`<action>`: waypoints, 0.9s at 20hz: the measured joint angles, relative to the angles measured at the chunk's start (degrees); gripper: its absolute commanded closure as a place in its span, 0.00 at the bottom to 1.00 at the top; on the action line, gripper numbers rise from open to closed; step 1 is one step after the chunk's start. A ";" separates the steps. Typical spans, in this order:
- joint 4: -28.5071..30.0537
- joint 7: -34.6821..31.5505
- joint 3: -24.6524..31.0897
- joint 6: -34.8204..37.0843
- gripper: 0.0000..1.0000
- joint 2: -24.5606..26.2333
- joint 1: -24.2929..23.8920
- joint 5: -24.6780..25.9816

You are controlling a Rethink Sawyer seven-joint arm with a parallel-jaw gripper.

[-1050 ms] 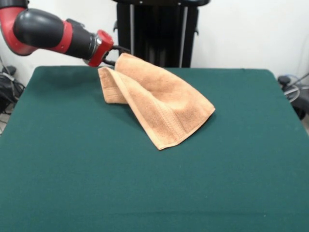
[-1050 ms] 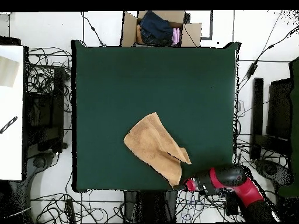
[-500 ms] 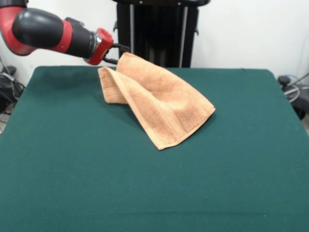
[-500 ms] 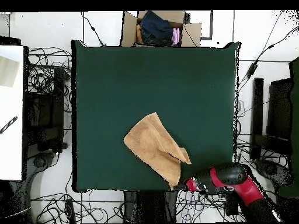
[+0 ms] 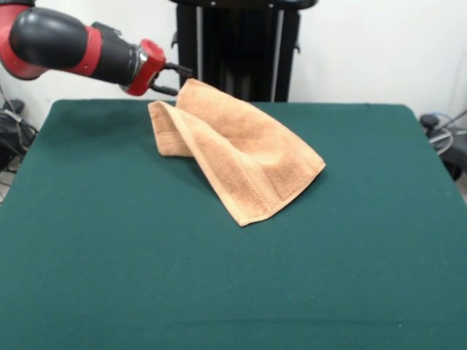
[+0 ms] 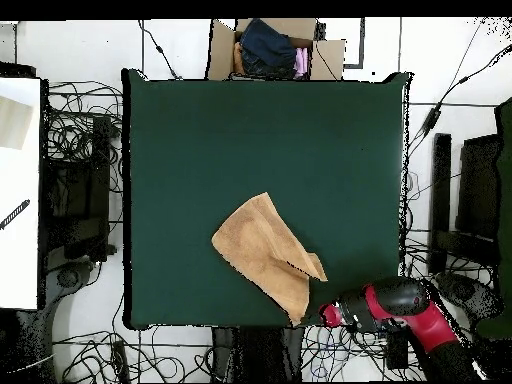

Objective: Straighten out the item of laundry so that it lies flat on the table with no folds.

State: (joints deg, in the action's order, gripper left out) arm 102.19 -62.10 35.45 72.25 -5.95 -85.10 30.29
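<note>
The item of laundry is an orange-tan towel lying folded over itself near the middle of the green table, with one corner raised at the far side. My gripper stands open right at that raised corner, its two black fingers spread; whether they touch the cloth I cannot tell. In the overhead view the towel lies as a folded wedge toward the table's lower edge. There the gripper is just beyond the towel's lower tip, at the table's edge.
A black pedestal rises behind the table's far edge. An open cardboard box with clothes stands beyond the table's top edge in the overhead view. Cables cover the floor around the table, and a white surface lies at the left.
The arm has drawn back slightly up and away from the towel's raised corner. The towel has kept its shape and place.
</note>
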 measured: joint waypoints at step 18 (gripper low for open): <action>0.02 0.00 0.25 1.82 0.00 -3.42 1.26 -3.41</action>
State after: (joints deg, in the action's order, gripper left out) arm 102.22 -62.10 35.70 74.07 -9.37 -83.84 26.88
